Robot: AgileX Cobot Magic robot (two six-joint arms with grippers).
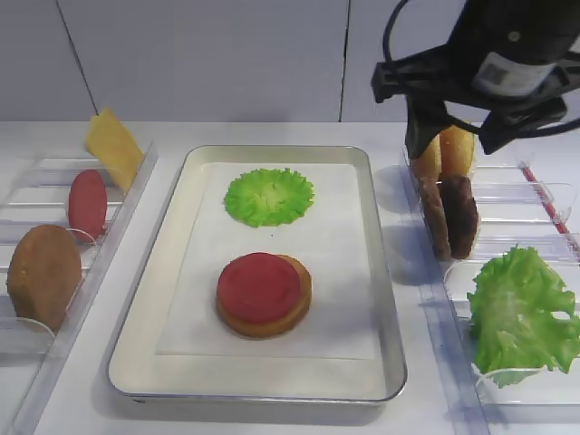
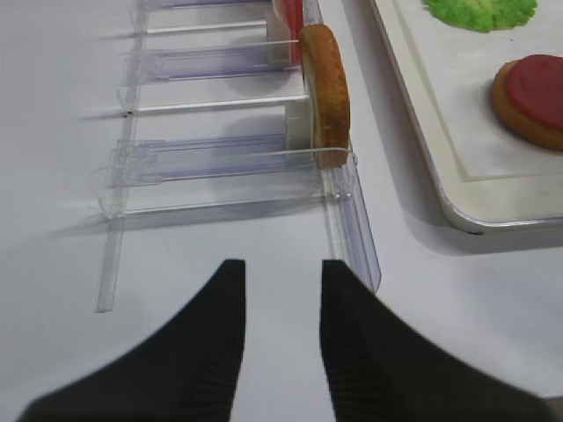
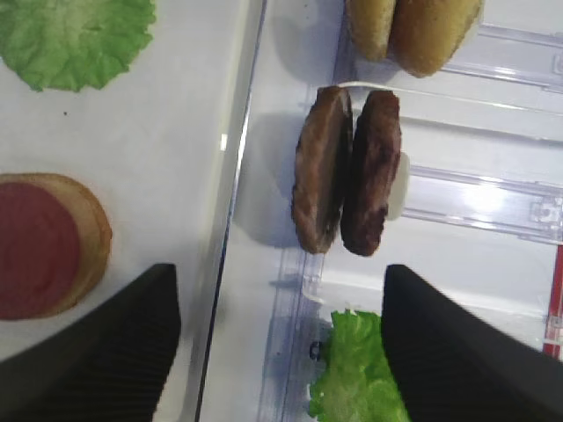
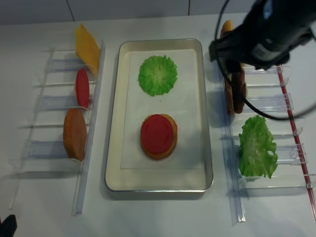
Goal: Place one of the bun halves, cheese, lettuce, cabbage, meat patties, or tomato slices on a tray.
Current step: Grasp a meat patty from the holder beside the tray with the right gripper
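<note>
Claw (image 3: 281, 343) wide above meat patties (image 3: 345, 171)

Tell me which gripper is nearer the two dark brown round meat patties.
Right. The right gripper hangs just above the dark brown round meat patties in the right-hand clear rack, jaws open. The left gripper sits far off beside the left clear rack.

Front high view: looking down at a slant across the bench (image 1: 272, 412), facing the back wall. Realsense view: looking almost straight down from farther up. Both are sharing the tray (image 4: 112, 148). Right wrist view: looking close down between its pincer (image 3: 281, 338) fingers at the meat patties (image 3: 345, 171) and tray edge. Left wrist view: looking low over the left clear rack (image 2: 229, 158), catching the tray corner.
</note>
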